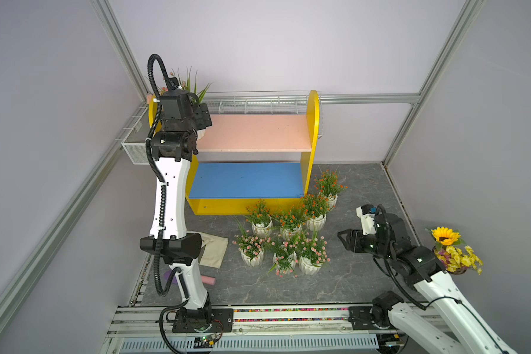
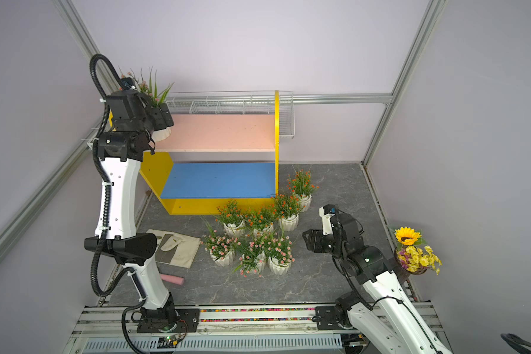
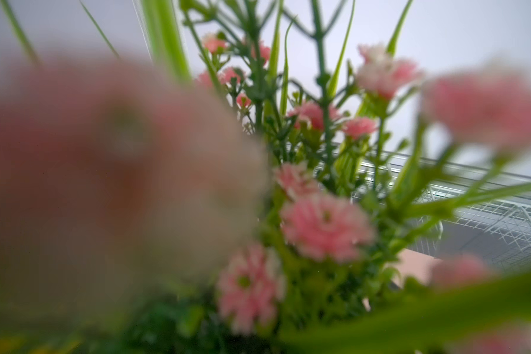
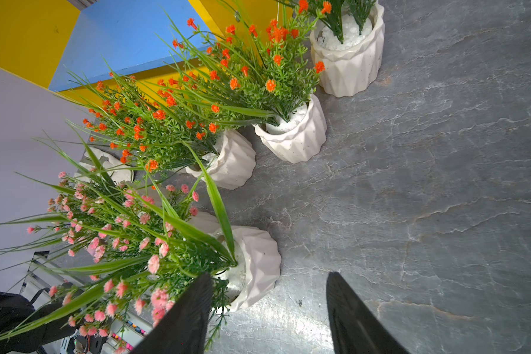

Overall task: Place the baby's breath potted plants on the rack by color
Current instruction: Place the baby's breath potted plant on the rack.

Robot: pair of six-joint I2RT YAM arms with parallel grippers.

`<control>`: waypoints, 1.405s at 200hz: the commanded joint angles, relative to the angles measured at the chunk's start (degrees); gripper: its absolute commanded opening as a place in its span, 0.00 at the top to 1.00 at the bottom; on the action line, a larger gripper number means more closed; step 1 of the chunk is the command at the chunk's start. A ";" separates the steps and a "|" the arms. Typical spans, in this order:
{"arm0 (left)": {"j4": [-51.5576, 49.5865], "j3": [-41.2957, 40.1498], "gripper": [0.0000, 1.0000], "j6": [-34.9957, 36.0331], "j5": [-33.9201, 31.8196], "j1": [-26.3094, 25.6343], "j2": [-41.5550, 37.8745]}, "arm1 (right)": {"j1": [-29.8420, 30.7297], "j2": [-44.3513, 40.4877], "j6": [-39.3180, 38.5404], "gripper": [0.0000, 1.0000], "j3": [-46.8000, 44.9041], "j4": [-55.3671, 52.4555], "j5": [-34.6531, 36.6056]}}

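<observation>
Placed plant: one pink baby's breath plant [image 2: 161, 134] is being shown upright at the far-left end of the pink upper board [image 1: 252, 131] of the rack [image 1: 314, 128]. Its blossoms are filling the left wrist view.
Remaining plants: three pink plants [image 1: 284, 254] and four orange plants [image 1: 290, 219] are being shown clustered on the grey tabletop [image 1: 350, 275], just in front of the blue lower board [image 1: 246, 180].
Handling (judged): each pot is being taken as stiff, smooth, breakable ceramic that is light but top-heavy. The sprigs are being taken as soft and springy, offering no secure hold.
Grasp site (judged): the faceted wall of the nearest pot [image 4: 258, 263], below its rim, is being recommended, with the pot kept upright.
Left arm: it is being held high and extended, with the left gripper [image 2: 165, 118] right at the placed pot. Whether its jaws are apart or closed cannot be told, since wrist and foliage are hiding them.
Right arm: it is being held low and folded, with the right gripper [image 4: 269, 275] pointing toward the cluster. Its jaws are being held apart with nothing between them, and the nearest pot is just beside one finger.
</observation>
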 commanded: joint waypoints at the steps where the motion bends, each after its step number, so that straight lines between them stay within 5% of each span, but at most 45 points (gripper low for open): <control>1: 0.51 -1.17 0.00 -0.22 -0.53 0.06 -2.38 | -0.24 -1.11 0.32 0.37 -1.11 0.63 0.10; 118: 5.56 -20.77 0.01 -0.28 1.01 0.06 -20.87 | -0.59 -1.12 0.74 0.36 -1.80 1.73 0.42; 206: 28.65 -80.45 0.00 -9.16 9.65 -2.36 -59.39 | -1.12 -3.96 -0.60 0.36 -1.46 -3.75 2.83; 244: 30.29 -92.63 0.00 -12.60 11.14 -6.05 -66.56 | -1.16 -2.56 -0.66 0.39 -2.10 -4.25 1.67; 281: 36.80 -102.38 0.00 -13.04 23.57 -8.78 -68.42 | -1.11 -2.45 1.69 0.41 -6.83 -0.63 -1.95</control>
